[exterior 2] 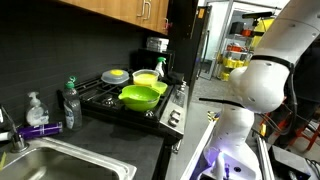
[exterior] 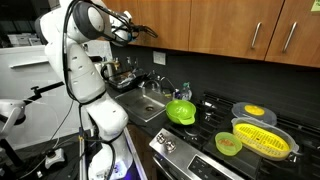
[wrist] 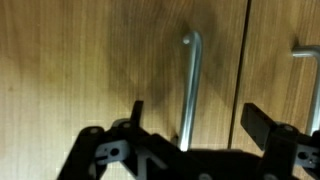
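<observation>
Facing the cabinet handle, I judge it rigid, slick metal; grasp mid-bar. My gripper stands spread, holding nothing.

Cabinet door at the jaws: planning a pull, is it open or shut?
Shut: in the wrist view the door lies flush with its neighbour, seam closed.

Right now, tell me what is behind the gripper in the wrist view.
Behind the open gripper is a wooden cabinet door with a vertical metal handle between its jaws. A second handle shows at the right edge. The gripper body hides the first handle's lower end.
</observation>
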Controlling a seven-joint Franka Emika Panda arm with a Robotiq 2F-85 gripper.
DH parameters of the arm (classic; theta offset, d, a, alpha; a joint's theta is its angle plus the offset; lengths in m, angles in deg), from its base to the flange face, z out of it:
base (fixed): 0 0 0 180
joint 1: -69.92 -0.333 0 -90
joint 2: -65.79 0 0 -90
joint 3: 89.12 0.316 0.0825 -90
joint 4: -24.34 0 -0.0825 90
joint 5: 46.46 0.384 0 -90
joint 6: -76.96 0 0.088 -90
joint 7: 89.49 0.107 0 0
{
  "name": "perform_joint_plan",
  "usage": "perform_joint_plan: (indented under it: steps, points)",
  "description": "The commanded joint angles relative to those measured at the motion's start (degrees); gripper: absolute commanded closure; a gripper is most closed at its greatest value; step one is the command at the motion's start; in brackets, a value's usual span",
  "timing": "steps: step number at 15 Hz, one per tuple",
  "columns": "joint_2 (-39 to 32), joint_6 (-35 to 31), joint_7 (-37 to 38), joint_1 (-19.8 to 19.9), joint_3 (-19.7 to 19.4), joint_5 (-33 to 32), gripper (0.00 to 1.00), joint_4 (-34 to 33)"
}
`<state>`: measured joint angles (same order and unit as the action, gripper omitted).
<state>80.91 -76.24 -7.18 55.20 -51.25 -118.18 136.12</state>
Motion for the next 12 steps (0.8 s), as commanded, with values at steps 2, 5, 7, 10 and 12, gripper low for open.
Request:
perform_joint_plan:
  steps: [2, 5, 7, 10, 12]
  points:
    - [-0.77, -1.63, 0.7, 1.07, -0.16, -1.82, 0.0, -1.05]
    - [-1.16, -1.82, 0.11, 1.52, -0.07, -1.61, 0.0, -1.56]
    - [-1.58, -1.88, -0.31, 1.65, 0.04, -1.47, 0.0, -1.96]
    - [-2.33, -1.83, -0.56, 1.71, 0.12, -1.44, 0.0, -2.53]
    - [-2.83, -1.82, -0.79, 1.74, 0.15, -1.44, 0.0, -2.94]
